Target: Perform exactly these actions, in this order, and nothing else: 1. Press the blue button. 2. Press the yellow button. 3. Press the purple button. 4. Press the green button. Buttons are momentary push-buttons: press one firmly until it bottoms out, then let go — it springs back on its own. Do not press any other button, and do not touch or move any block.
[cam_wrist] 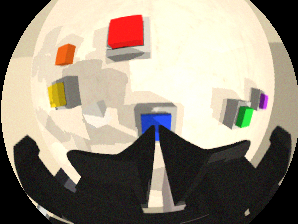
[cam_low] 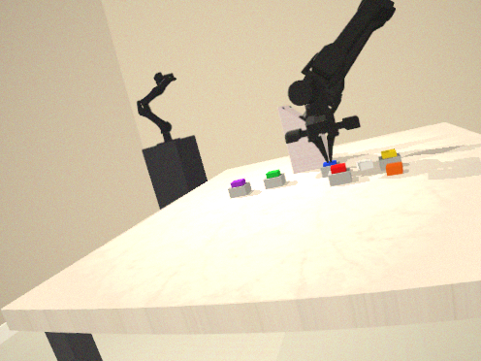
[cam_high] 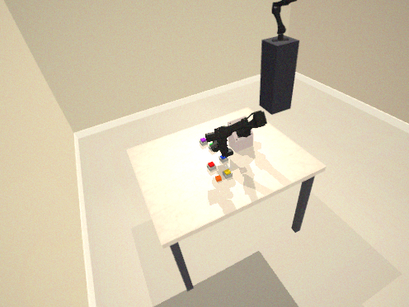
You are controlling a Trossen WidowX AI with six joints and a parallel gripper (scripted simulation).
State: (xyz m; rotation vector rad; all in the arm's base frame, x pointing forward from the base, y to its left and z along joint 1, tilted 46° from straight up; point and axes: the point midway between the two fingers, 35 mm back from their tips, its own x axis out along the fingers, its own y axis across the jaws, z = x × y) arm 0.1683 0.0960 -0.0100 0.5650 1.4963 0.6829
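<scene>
A: How does the hand (cam_low: pixel 328 156) stand?

B: Clenched on nothing, its tips drawn to a point and pointing straight down onto the blue button (cam_wrist: pixel 156 121); they look to be touching its cap.

A: What sits around the blue button?

B: The red button (cam_low: pixel 338 168) is just beside it. The yellow button (cam_low: pixel 389 153) and an orange block (cam_low: pixel 394 168) lie further off on one side, the green button (cam_low: pixel 272 174) and purple button (cam_low: pixel 238 182) on the other, all on the table (cam_low: pixel 272 252).

A: What could go wrong?

B: I judge a shallow push would fail to bottom out the blue one. Drifting sideways on lift-off could catch the red button, or later brush the orange block near the yellow button's base.

A: Any containers?

B: None in view.
</scene>
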